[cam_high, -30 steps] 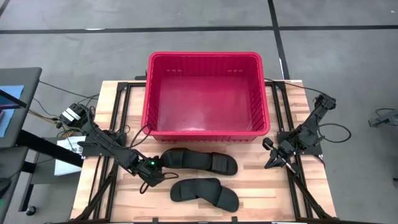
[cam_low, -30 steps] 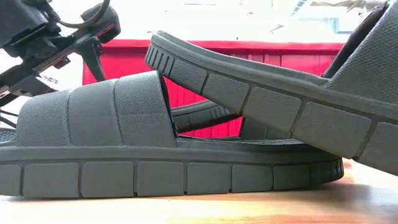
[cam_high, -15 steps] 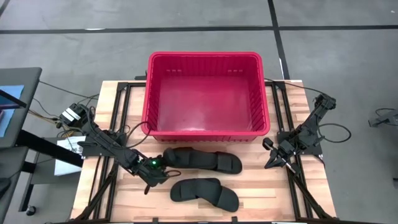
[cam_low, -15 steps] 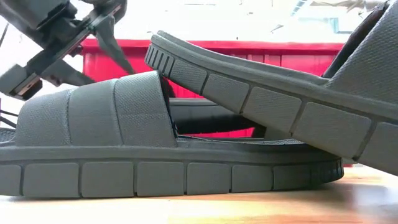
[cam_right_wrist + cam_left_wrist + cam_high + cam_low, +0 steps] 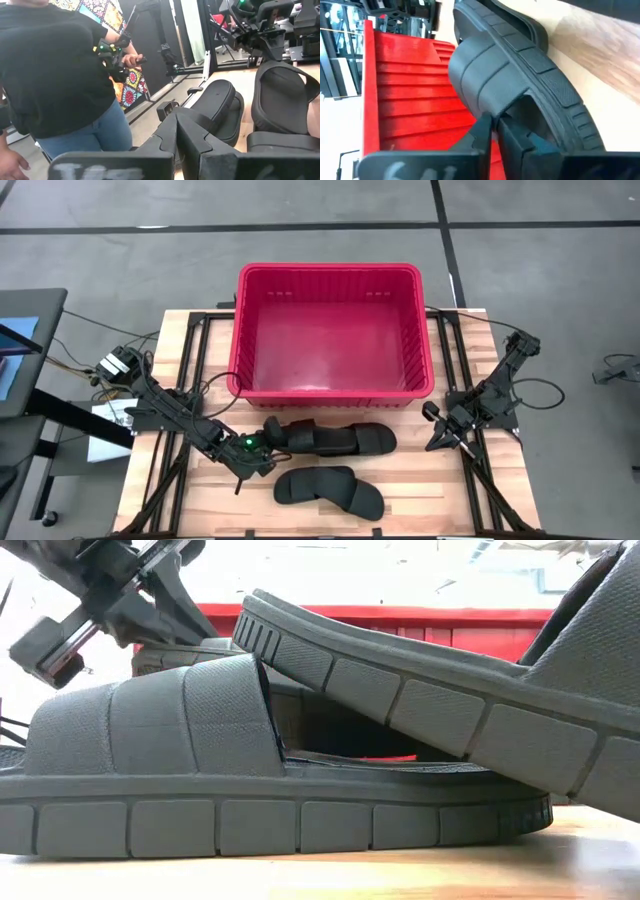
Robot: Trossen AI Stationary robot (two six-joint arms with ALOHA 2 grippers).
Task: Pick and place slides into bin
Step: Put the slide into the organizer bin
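Observation:
The red bin (image 5: 330, 330) stands at the table's far middle. In front of it, black slides lie in two rows. My left gripper (image 5: 262, 445) is at the left end of the far row (image 5: 335, 438) and is shut on that slide's strap (image 5: 480, 75). The near row (image 5: 328, 488) lies by the front edge. In the low view one of its slides lies flat (image 5: 150, 790) and another (image 5: 450, 690) leans on it. My right gripper (image 5: 432, 442) waits shut at the table's right, clear of the slides. My left gripper pinches the edge of the slide's wide strap (image 5: 492, 111) between its two fingers. One finger (image 5: 517, 137) reaches into the opening under the strap and the other stays outside it. The fingers come slanting down from the table's left. The slide's right part lies on the far row's other slide.
Black frame rails (image 5: 190, 380) run along both sides of the wooden table (image 5: 430, 505). A person in a black shirt (image 5: 60, 75) stands in the room beyond the table. Cables and a side table (image 5: 30, 350) sit off the left edge.
My left gripper has moved toward the table's right edge into the end of the far row and has shut on the slide's strap. That row has slid a little toward the right edge.

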